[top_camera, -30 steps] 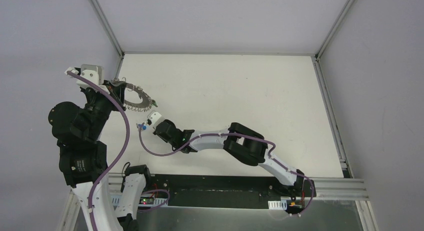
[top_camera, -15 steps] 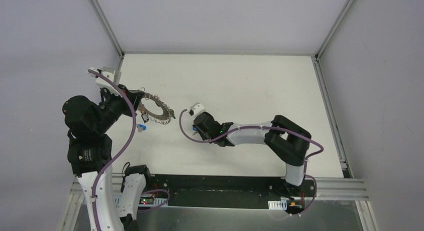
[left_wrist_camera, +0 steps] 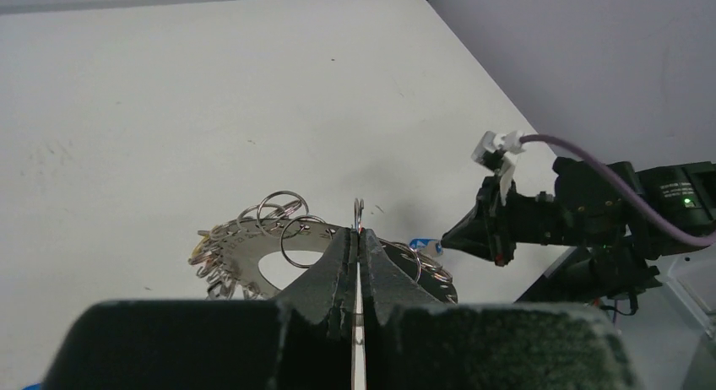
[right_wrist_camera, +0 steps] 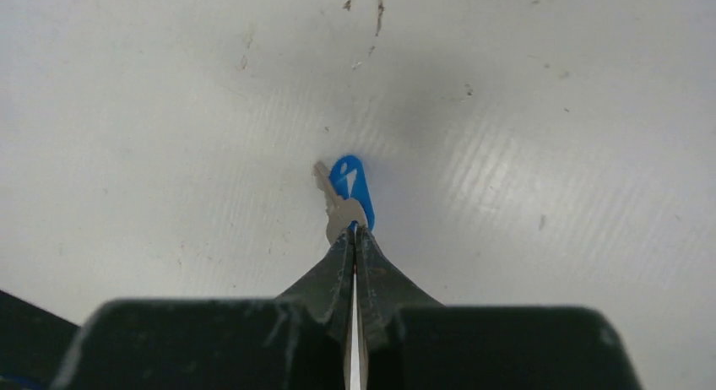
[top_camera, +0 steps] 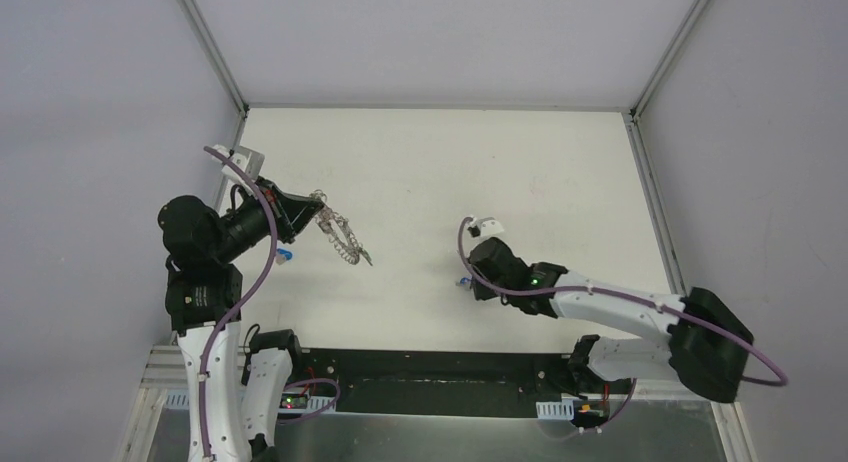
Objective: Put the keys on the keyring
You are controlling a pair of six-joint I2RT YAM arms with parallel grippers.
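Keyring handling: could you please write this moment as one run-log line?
left tool: shut on keyring | right tool: shut on blue-tagged key | tools apart | held key not yet on keyring

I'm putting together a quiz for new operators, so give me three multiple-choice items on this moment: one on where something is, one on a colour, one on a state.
1. Where is the large silvery metal keyring edged with wire loops?
A. lying flat at the far right corner
B. held by the left gripper
C. leaning against the back wall

2. What colour is the plastic tag on the small metal key at the right gripper?
A. red
B. yellow
C. blue

3. How do the right gripper's jaws stand?
A. shut on the key
B. wide open
C. shut on nothing

Answers:
1 B: the closed left fingers pinch one of its wire loops.
2 C: the right wrist view shows a blue tag.
3 A: the tag's end sits between the closed fingertips.
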